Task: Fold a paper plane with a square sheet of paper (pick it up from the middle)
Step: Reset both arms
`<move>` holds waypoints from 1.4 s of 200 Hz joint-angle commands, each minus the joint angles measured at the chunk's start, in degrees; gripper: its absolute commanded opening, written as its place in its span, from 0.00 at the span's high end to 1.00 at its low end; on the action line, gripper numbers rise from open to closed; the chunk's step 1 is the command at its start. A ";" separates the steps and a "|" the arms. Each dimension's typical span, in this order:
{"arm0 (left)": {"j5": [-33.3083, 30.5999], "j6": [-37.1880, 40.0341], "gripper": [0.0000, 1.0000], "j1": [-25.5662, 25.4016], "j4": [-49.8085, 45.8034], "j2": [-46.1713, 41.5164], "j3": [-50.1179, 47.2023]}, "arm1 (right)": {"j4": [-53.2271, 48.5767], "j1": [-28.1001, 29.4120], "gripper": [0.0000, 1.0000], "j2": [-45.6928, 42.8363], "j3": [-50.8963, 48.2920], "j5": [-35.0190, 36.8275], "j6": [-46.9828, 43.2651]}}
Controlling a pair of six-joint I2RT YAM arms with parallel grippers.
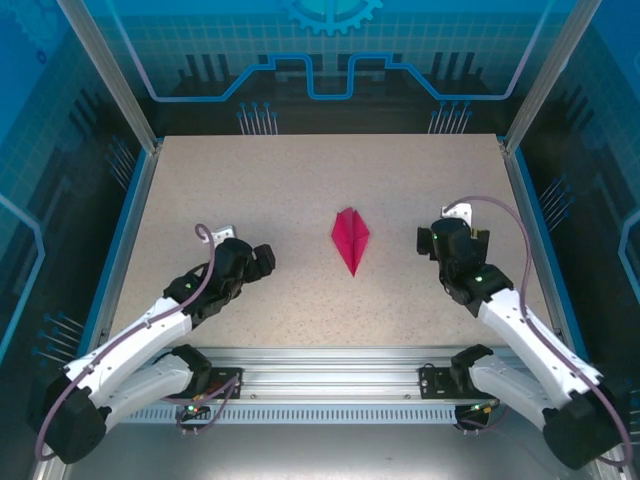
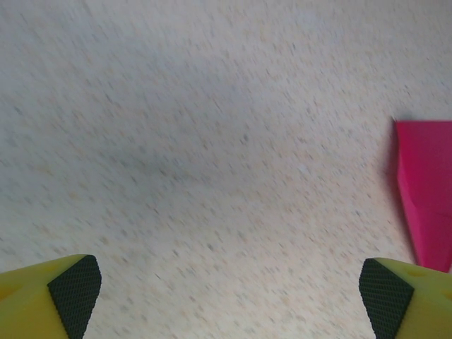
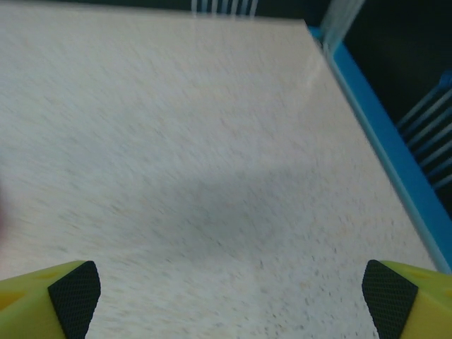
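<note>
— So, where is the plane (image 1: 350, 238)?
— Flat on the table (image 1: 300, 170), about midway between my two pincers, with its sharp tip pointing toward the near edge (a narrow pink dart, creased down the middle).
— Are you holding it?
— No. My left pincer (image 1: 262, 258) sits apart from it on the left, fingers spread wide with nothing between them. From that wrist the plane shows at the right edge. My right pincer (image 1: 430, 240) stands off on the other side, likewise spread and empty, over bare table.
</note>
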 commanded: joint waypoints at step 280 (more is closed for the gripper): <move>8.49 35.54 0.02 25.82 56.98 25.80 -9.89 | 61.90 -15.68 0.01 32.39 -12.60 -31.78 -15.73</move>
